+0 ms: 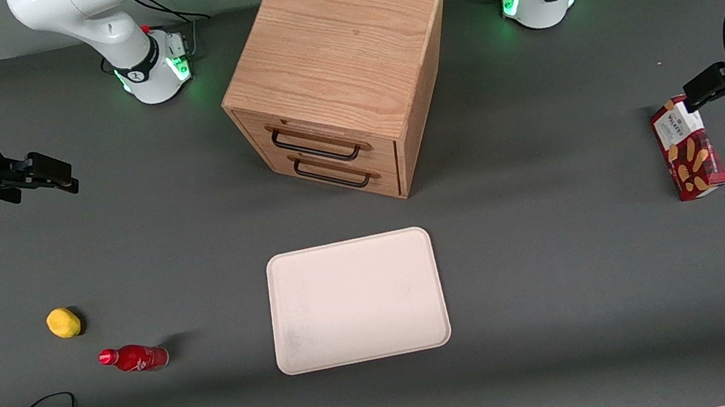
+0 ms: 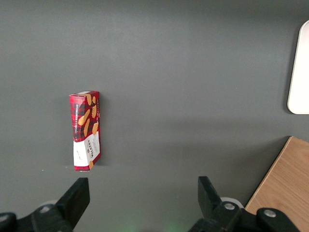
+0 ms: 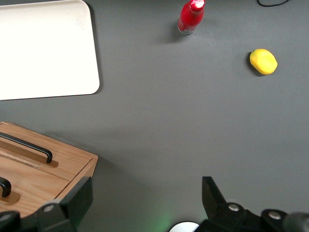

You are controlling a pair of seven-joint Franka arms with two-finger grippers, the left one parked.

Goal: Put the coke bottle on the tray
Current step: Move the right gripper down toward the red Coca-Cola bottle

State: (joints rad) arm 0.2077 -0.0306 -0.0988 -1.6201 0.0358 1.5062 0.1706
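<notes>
Biscuit box (image 2: 86, 130) shows in your front and left wrist views only, lying toward the parked arm's end of the bench (image 1: 563, 258); the right wrist view shows none of it. Your end effector (image 1: 52, 174) hangs open and empty above the working arm's end. Coke bottle (image 1: 134, 359) stands well apart from it, nearer the front camera, beside the yellow lump (image 1: 63, 323) and off the tray (image 1: 357, 300).

The right arm is held raised and pointing down, its hand (image 1: 50, 175) kept empty with fingers (image 3: 79, 198) spread apart.
</notes>
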